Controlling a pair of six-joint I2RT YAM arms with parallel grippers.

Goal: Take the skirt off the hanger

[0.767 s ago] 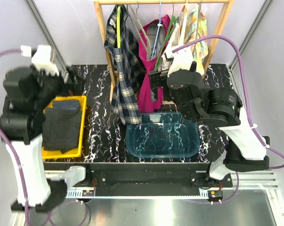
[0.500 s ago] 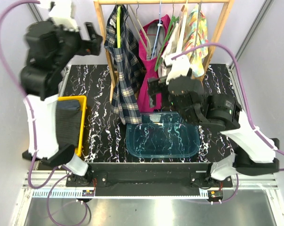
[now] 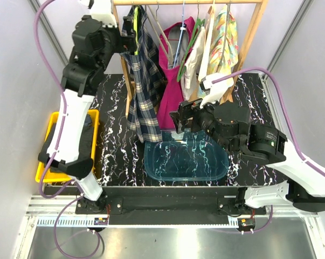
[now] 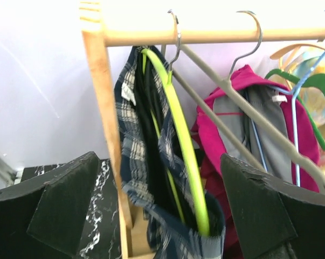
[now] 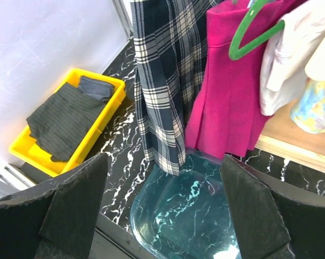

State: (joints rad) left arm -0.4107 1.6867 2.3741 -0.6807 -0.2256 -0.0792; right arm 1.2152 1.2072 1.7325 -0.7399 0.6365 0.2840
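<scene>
Top external view has the left gripper (image 3: 131,29) raised beside the left end of the wooden rail (image 3: 232,2), its fingers spread apart and holding nothing. Left wrist view looks between those fingers at the plaid skirt (image 4: 135,162), draped on a lime-green hanger (image 4: 185,156) hooked over the rail next to the rack's left post (its hem ends near the far rim of the teal bin (image 3: 151,167) on the table (image 3: 111,140)). Over the bin hovers the right gripper (image 3: 182,120), just in front of a magenta garment (image 3: 170,102), fingers likewise wide apart and empty. At the table's left, a yellow tray (image 5: 26,152) holds dark folded cloth (image 5: 60,121).
</scene>
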